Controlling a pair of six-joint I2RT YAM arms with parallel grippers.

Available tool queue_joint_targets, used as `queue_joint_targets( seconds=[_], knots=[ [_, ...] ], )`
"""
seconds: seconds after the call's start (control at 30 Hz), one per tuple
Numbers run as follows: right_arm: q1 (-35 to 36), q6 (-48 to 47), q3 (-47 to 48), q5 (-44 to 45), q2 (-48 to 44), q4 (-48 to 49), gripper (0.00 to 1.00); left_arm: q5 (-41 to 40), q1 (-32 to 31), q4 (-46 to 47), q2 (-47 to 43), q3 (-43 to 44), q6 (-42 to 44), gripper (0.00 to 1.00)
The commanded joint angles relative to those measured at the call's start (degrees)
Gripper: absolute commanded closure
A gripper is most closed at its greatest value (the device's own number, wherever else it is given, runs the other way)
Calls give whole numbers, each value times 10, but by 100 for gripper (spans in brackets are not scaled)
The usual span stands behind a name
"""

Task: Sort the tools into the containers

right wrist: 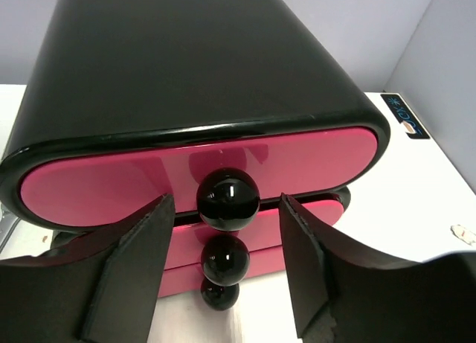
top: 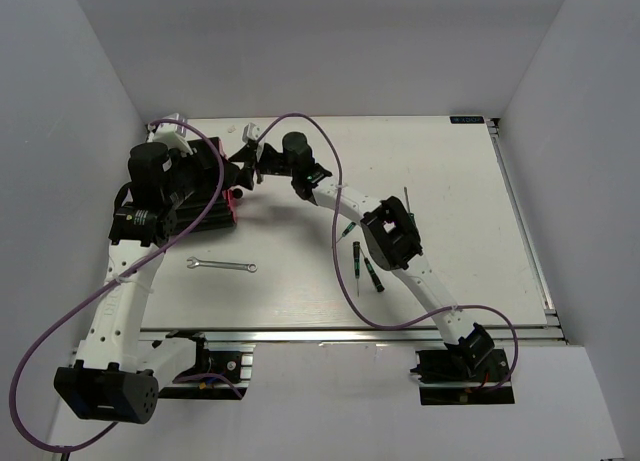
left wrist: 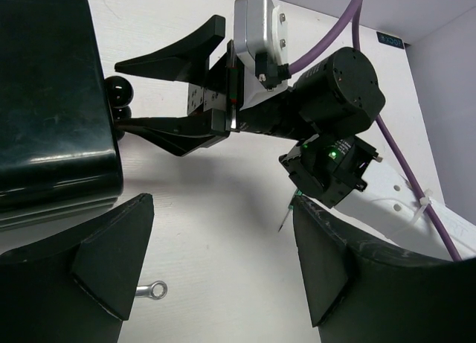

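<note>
The black cabinet (right wrist: 186, 68) holds three magenta-pink drawers; the top drawer (right wrist: 97, 183) is closed. My right gripper (right wrist: 223, 231) is open, one finger on each side of the top round black knob (right wrist: 227, 198), not gripping it. The left wrist view shows the same, with the right gripper (left wrist: 149, 94) around the knob (left wrist: 119, 90). My left gripper (left wrist: 223, 261) is open and empty above the table beside the cabinet (left wrist: 44, 105). The silver wrench (top: 222, 266) lies in front of the cabinet. Two slim screwdrivers (top: 358, 256) (top: 373, 274) lie by the right forearm.
Another green-tipped screwdriver (top: 347, 228) lies partly under the right arm, and a thin shaft (top: 408, 198) shows behind it. Purple cables loop over both arms. The left arm's wrist (top: 160, 181) hangs over the cabinet's top. White walls close in the table.
</note>
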Motion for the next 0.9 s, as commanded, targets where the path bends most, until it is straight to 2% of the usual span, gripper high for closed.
queue_joint_targets(
  seconds=[0.0, 0.1, 0.3, 0.33, 0.4, 0.43, 0.5, 0.63, 0.87],
  knots=[
    [7, -11, 30, -10, 3, 40, 37, 12, 1, -5, -5, 19, 6, 15],
    [8, -15, 32, -7, 7, 40, 42, 14, 1, -3, -7, 17, 2, 15],
    [7, -21, 30, -11, 5, 47, 59, 15, 1, 0, -9, 14, -4, 15],
    [7, -21, 30, -13, 3, 51, 68, 15, 1, 0, -9, 13, -5, 15],
    [7, -21, 20, -14, -1, 55, 71, 15, 1, 2, -9, 12, -7, 15],
    [6, -21, 15, -16, -7, 59, 81, 14, 1, 2, -9, 12, -7, 15],
    [5, -18, -9, -15, -15, 71, 89, 14, 1, 5, -10, 10, -11, 15],
    [-7, -8, -54, -21, -43, 90, 94, 15, 1, 15, -14, 0, -20, 15],
    [-38, 0, -163, -32, -108, 124, 96, 18, 1, 44, -28, -32, -48, 15]
  ],
)
